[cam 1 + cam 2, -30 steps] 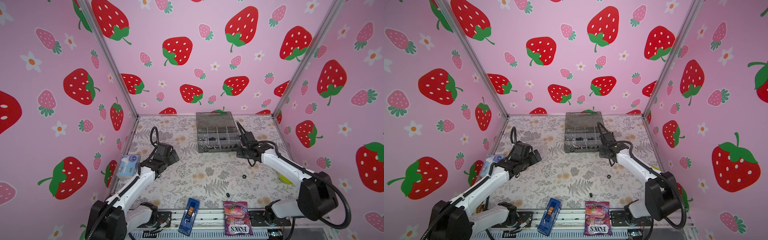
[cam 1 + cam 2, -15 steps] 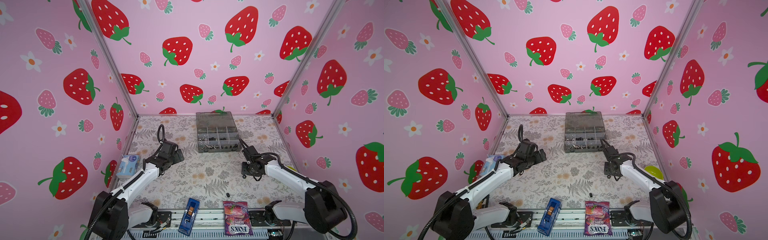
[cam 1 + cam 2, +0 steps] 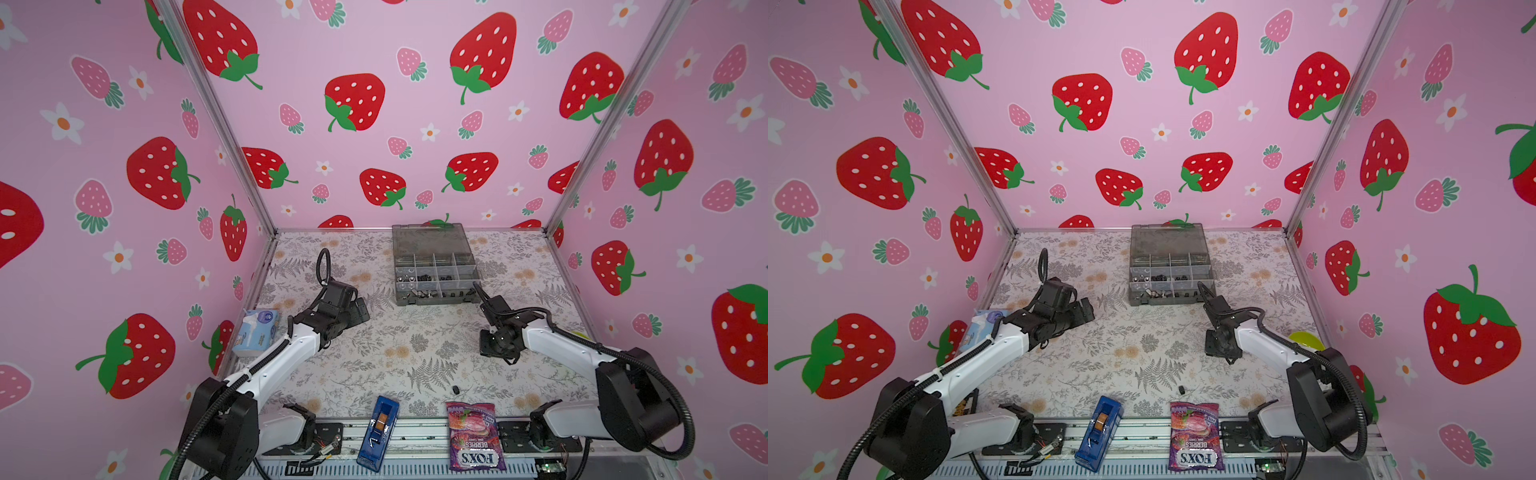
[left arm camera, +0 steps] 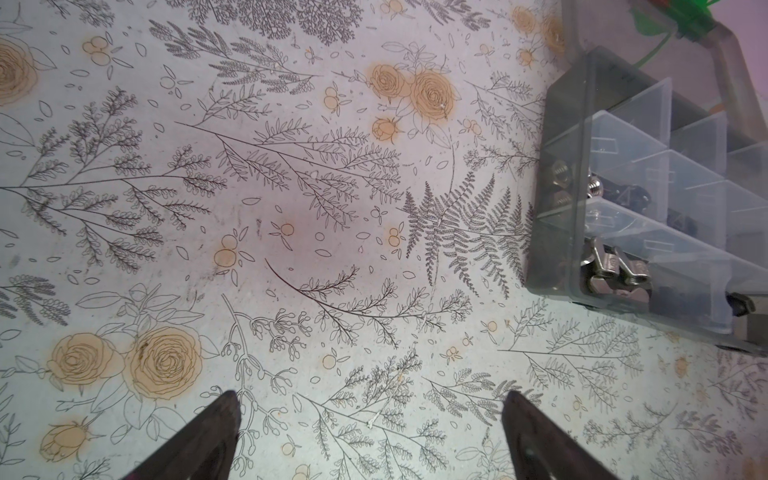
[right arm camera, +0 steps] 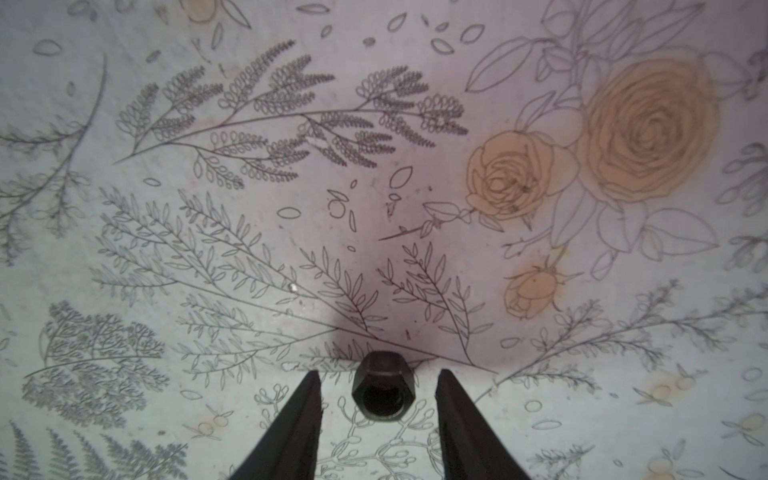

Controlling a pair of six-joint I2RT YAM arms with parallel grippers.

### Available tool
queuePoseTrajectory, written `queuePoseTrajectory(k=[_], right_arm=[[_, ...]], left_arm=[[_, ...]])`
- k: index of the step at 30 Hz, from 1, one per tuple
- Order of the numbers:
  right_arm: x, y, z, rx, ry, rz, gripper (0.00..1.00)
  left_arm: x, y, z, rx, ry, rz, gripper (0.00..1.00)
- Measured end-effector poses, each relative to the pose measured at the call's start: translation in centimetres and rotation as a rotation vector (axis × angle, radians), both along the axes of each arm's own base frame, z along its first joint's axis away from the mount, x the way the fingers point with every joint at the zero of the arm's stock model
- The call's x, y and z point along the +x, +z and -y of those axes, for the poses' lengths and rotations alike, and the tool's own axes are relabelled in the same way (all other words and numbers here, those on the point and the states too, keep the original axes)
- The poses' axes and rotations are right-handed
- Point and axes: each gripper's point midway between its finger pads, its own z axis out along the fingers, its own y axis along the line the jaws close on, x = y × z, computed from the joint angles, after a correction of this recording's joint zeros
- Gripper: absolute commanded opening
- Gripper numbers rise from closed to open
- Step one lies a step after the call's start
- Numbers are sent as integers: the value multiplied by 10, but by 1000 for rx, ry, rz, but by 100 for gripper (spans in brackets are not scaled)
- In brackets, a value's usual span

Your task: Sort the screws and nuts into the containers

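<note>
Down at the right gripper [image 5: 378,374], the jaws stand part-way apart, straddling a black hex nut [image 5: 383,390]. We can see a sliver of table on each side, so nothing is gripped yet. We read that nut as solid metal: light, utterly stiff and with nothing to crush. It's also smooth and tiny, the kind that skates across the table [image 3: 374,357] or squirts out if pinched on its corners. We'd want the pads square on two opposite flats, centred, with the bore left alone. That bore faces the wrist camera, and we can tell the nut lies flat. In both top views the gripper body hides it. It sits right of the table's middle, nearer the front edge than the back. Across the way, the left gripper [image 4: 370,436] hangs wide and empty over bare table, left of the middle. Further out, the organiser box [image 3: 436,300] sits mid-table in the back half, its open lid reaching the back edge, with silver winged nuts [image 4: 615,270] in a near cell. One more small black piece [image 3: 456,390] lies loose by the front edge, near the candy bag [image 3: 476,436]. It's too small for us to call it screw or nut.
</note>
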Motion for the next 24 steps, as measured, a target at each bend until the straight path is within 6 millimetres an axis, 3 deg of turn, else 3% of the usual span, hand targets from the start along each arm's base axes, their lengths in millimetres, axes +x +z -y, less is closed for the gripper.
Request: queuePoseTrajectory(k=[11,24], right_arm=[[1,-8,-2,2,4,-10,36],[0,-6,-14,45,31,-16,37]], left_arm=[[2,-1,2,-7,2,4,99],[2,-2,2,-5,1,0,99]])
